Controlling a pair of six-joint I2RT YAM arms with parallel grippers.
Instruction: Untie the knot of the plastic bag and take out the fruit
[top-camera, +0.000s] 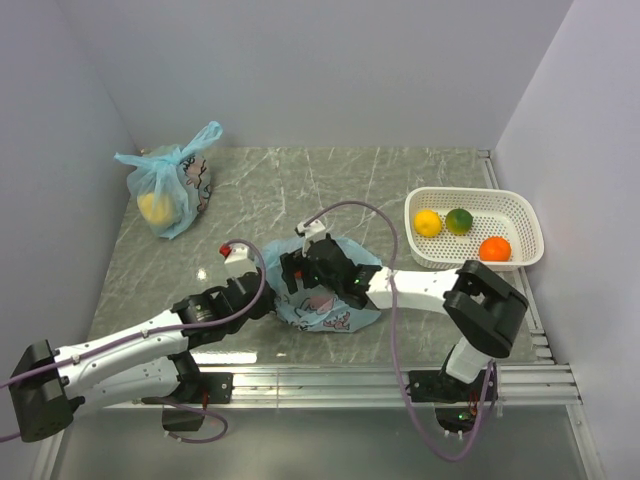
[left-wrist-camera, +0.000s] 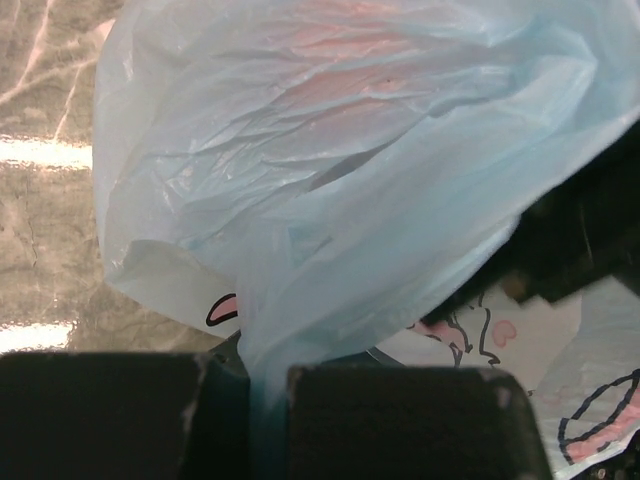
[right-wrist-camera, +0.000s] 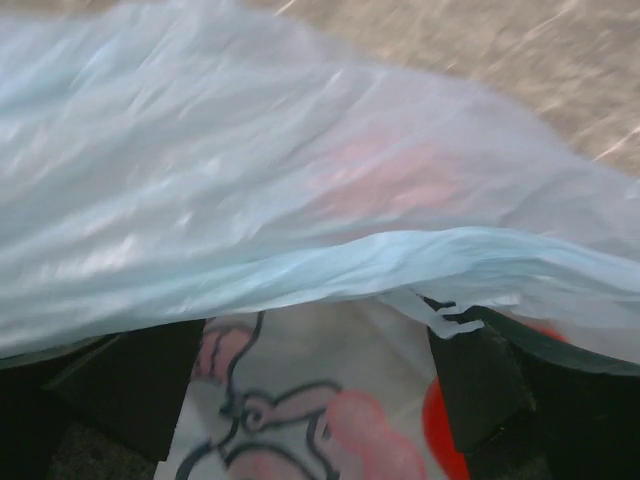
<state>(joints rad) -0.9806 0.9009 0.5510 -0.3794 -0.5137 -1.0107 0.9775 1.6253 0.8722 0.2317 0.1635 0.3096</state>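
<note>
Plastic bag (top-camera: 335, 318) crumpled at centre, reddish tint inside; three fruits (top-camera: 459, 221) (yellow, green, orange) lie right.

A grey marbled tabletop (top-camera: 300, 190) is enclosed by pale walls (top-camera: 300, 70). At its far left stands a knotted blue bag (top-camera: 185, 175), with a yellow lump (top-camera: 155, 208) showing through the film. A white slotted basket (top-camera: 530, 225) sits at the right edge.

Free table (top-camera: 300, 190) across far middle, second blue bag (top-camera: 168, 190) at far left, white basket (top-camera: 515, 212) at right, left arm (top-camera: 140, 345) and right arm (top-camera: 420, 290) crowding the plastic bag (top-camera: 335, 318) at centre.
</note>
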